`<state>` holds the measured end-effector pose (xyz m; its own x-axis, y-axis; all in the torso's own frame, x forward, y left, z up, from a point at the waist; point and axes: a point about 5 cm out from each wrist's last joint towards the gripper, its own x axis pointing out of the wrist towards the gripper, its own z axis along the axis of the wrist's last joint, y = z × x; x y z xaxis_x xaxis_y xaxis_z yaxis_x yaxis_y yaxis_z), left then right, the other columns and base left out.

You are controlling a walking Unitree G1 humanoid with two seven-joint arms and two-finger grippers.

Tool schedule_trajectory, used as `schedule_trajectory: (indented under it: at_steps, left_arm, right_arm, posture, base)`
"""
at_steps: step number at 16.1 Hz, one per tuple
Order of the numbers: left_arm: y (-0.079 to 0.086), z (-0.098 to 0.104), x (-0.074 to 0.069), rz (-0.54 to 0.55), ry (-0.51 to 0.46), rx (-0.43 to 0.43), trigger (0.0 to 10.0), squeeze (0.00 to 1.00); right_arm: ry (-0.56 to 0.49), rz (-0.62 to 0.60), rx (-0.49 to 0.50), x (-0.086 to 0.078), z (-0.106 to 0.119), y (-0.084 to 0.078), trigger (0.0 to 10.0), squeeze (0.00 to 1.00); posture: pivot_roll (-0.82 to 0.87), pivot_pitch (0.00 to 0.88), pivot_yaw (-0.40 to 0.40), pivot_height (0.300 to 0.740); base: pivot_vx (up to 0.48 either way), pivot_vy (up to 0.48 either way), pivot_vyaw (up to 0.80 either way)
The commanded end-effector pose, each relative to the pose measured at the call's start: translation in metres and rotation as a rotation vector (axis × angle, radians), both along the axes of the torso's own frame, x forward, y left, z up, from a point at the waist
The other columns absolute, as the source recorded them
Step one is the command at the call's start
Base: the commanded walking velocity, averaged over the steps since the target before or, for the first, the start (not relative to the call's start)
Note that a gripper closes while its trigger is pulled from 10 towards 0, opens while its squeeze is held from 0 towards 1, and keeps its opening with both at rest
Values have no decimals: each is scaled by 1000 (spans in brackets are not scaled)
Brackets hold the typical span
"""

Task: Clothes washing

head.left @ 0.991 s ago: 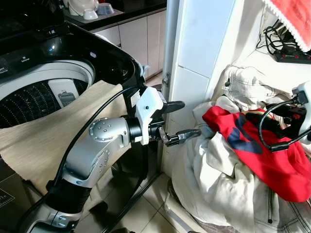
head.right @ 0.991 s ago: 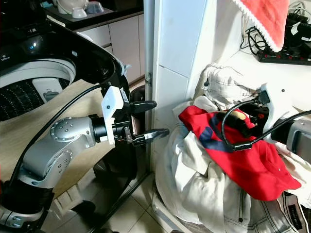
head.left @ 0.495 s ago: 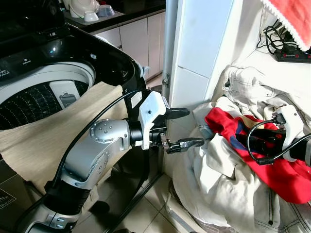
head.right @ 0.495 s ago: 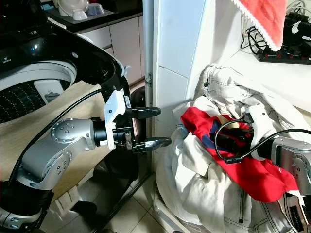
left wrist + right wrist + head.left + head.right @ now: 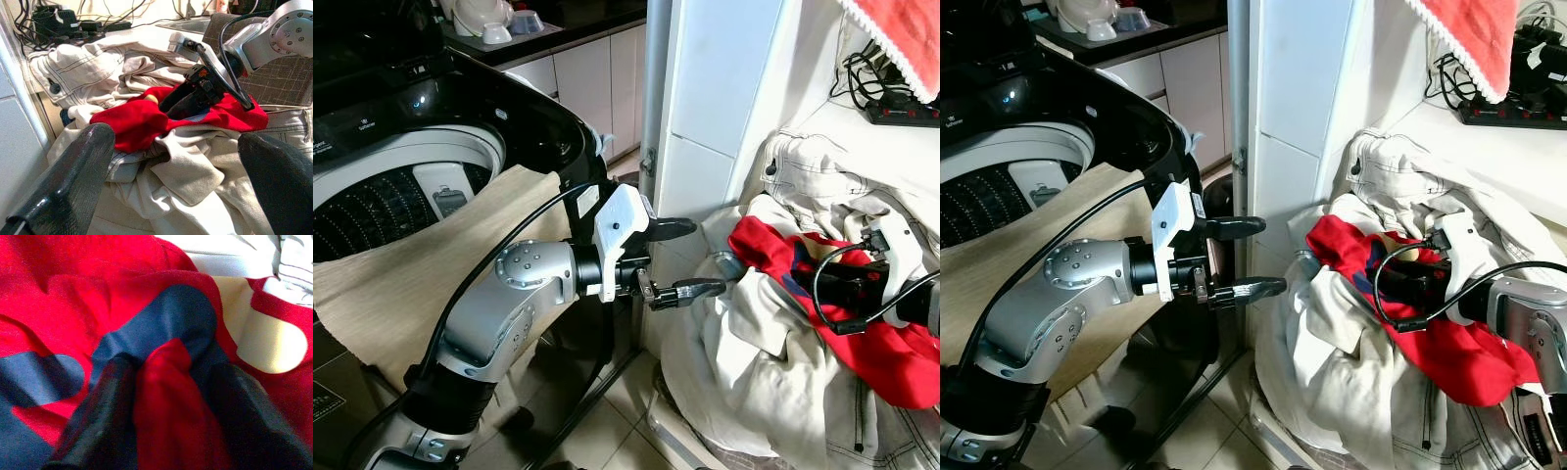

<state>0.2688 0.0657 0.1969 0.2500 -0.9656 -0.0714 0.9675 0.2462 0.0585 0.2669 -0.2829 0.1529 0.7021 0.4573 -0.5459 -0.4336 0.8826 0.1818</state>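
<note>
A red garment (image 5: 867, 345) with blue patches lies on top of a heap of cream and white clothes (image 5: 754, 377) at the right. My right gripper (image 5: 1398, 285) is sunk into it, shut on a raised fold of the red cloth (image 5: 166, 382). The left gripper (image 5: 702, 257) is held open in the air just left of the heap, touching nothing, its fingers (image 5: 68, 186) spread wide toward the clothes. The top-loading washing machine (image 5: 401, 186) stands open at the left, and a beige cloth (image 5: 411, 284) is draped over its front rim.
A white tiled pillar (image 5: 724, 98) rises between the washer and the heap. On the ledge behind the clothes sit a power strip and cables (image 5: 901, 113), with a red towel (image 5: 901, 34) hanging above. A kitchen counter with dishes (image 5: 499, 24) is far back.
The right gripper has dropped from above the heap into the red garment and shut on a fold of it. The left gripper has moved slightly toward the clothes.
</note>
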Motion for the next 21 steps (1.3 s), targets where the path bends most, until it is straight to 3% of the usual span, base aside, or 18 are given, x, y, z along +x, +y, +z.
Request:
schedule_trajectory:
  at_steps: [1, 4, 7, 9, 11, 12, 15, 17, 18, 19, 20, 21]
  left_arm:
    - [0, 2, -1, -6, -6, 5, 10000, 0]
    - [-1, 4, 0, -1, -12, -1, 10000, 0]
    - [0, 5, 0, 7, -18, -6, 10000, 0]
    - [1, 11, 4, 65, -41, -38, 10000, 0]
    - [-5, 38, 19, 159, -126, -189, 10000, 0]
    - [-9, 48, 22, 159, -144, -233, 10000, 0]
    - [-30, 55, 23, 112, -155, -255, 10000, 0]
    - [-35, 51, 21, 98, -153, -246, 10000, 0]
    - [-33, 47, 20, 97, -145, -231, 10000, 0]
    - [-27, 40, 19, 100, -136, -195, 10000, 0]
    - [-22, 29, 17, 97, -134, -121, 10000, 0]
    - [-19, 21, 16, 93, -131, -77, 10000, 0]
  right_arm:
    - [-23, -8, 2, 1, 5, -2, 0, 0]
    - [-38, -5, 12, 2, 6, -1, 0, 0]
    - [-88, -18, 89, 3, 17, 0, 0, 0]
    - [-226, -26, 247, 8, 48, 7, 0, 0]
    - [-378, 30, 412, 10, 90, 23, 0, 0]
    - [-414, 56, 467, 10, 101, 29, 0, 0]
    - [-476, 171, 598, 9, 127, 56, 0, 0]
    - [-459, 158, 416, 7, 121, 57, 0, 0]
    - [-433, 100, 258, 9, 110, 47, 7843, 0]
    - [-388, 53, 128, 8, 98, 37, 10000, 796]
    - [-350, 11, 85, 5, 90, 27, 10000, 1000]
    - [-326, -18, 91, 2, 86, 23, 10000, 1000]
  posture:
    - [-197, 0, 41, 740]
    - [-191, 0, 41, 740]
    - [-182, 0, 38, 740]
    - [-178, 0, 38, 740]
    - [-183, 0, 35, 740]
    - [-184, 0, 33, 740]
    - [-192, 0, 30, 740]
    - [-199, 0, 30, 740]
    - [-200, 0, 29, 740]
    - [-201, 0, 28, 740]
    - [-199, 0, 25, 740]
    - [-199, 0, 25, 740]
  base:
    - [0, 0, 0]
    - [0, 0, 0]
    - [0, 0, 0]
    - [0, 0, 0]
    - [0, 0, 0]
    - [0, 0, 0]
    - [0, 0, 0]
    - [0, 0, 0]
    - [0, 0, 0]
    - [0, 0, 0]
    - [0, 0, 0]
    - [0, 0, 0]
